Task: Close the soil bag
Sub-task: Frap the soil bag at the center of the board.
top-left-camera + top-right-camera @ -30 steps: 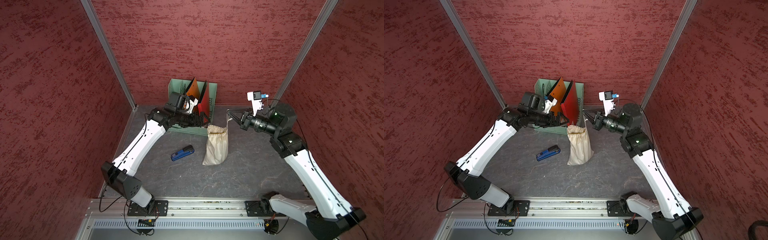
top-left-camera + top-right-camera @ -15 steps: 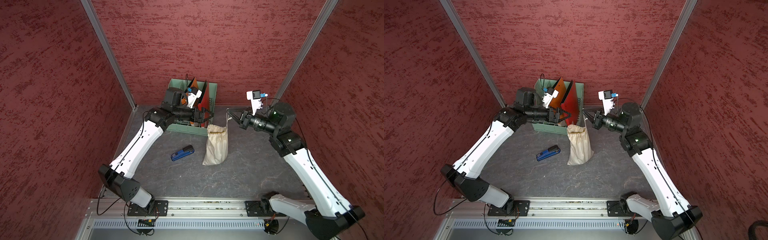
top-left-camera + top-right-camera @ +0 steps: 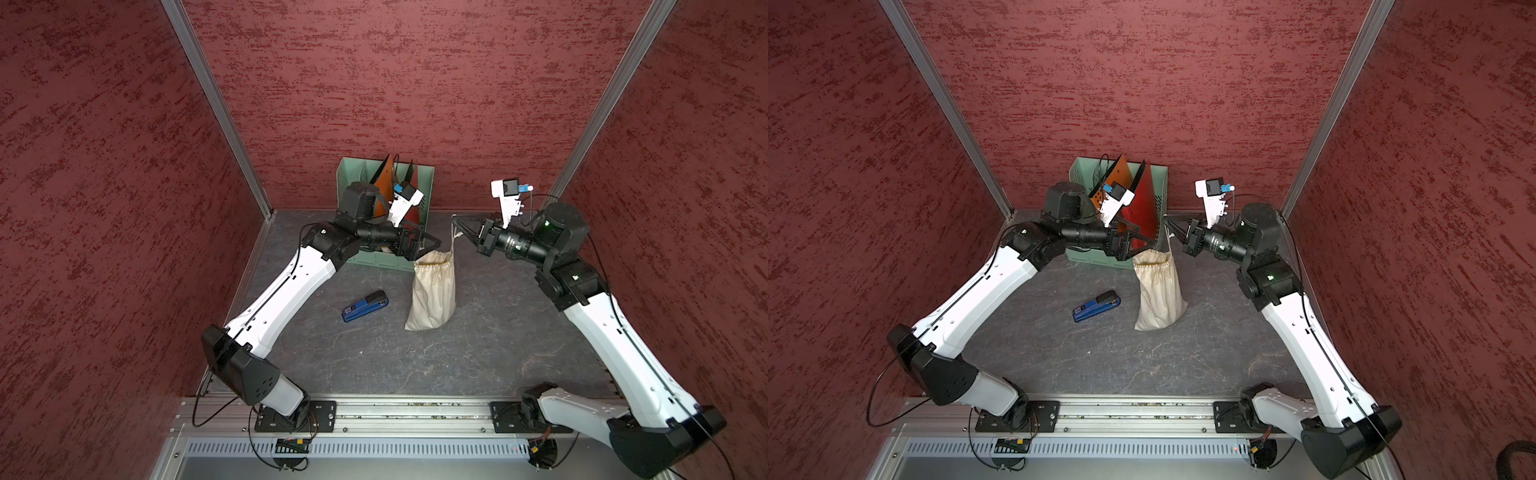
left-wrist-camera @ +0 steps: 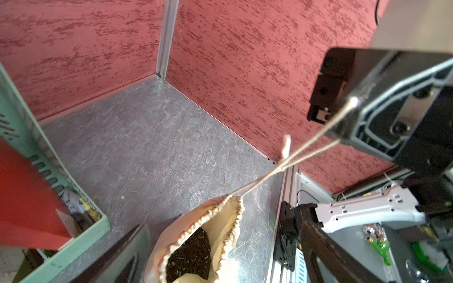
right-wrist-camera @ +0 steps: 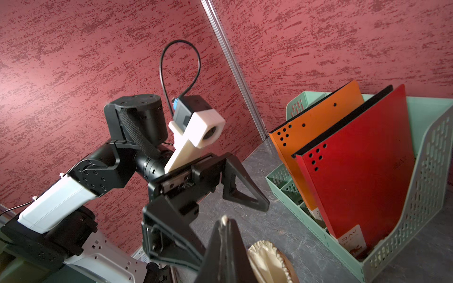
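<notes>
From here I can't tell whether the left hand touches the soil bag; its jaws gape wide at the open mouth. The right hand is pinched together on the taut drawstring cord. The bag stands upright on the counter, just before the green file rack.

Both top views look steeply down from high above the front rail into the booth. They share nearly everything: the left gripper, the right gripper, the soil bag and the green file rack. The left wrist camera is close above the open mouth of the soil bag and faces along the cord toward the right gripper. The right wrist camera faces the opposite way, low and near, toward the left gripper and the green file rack.
</notes>
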You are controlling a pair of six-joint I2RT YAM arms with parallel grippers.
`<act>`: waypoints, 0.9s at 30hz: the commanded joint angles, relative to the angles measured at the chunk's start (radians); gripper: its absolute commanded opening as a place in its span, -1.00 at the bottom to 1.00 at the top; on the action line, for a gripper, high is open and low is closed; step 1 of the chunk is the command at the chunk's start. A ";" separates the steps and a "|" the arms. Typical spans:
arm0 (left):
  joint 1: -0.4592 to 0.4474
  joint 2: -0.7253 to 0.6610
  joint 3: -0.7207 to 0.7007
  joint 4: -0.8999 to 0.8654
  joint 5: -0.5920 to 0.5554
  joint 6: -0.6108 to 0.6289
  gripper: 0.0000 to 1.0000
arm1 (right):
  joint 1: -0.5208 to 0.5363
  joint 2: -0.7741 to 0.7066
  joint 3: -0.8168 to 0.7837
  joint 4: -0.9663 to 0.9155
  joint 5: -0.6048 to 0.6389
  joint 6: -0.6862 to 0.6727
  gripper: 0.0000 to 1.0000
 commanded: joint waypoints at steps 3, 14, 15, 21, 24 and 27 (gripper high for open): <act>-0.044 0.017 -0.032 0.085 -0.013 0.188 0.95 | 0.007 -0.003 0.049 0.065 -0.006 0.011 -1.00; -0.079 0.100 0.020 0.129 -0.016 0.234 0.77 | 0.006 0.000 0.058 0.073 -0.011 0.020 -1.00; -0.081 0.109 0.026 0.125 -0.016 0.235 0.76 | 0.007 0.003 0.059 0.073 -0.011 0.020 -1.00; -0.095 0.147 0.063 0.120 0.006 0.228 0.56 | 0.007 0.008 0.069 0.070 -0.015 0.023 -1.00; -0.106 0.161 0.078 0.118 0.018 0.226 0.42 | 0.006 0.006 0.069 0.066 -0.013 0.020 -1.00; -0.110 0.166 0.084 0.116 0.022 0.226 0.25 | 0.006 0.005 0.071 0.064 -0.009 0.018 -1.00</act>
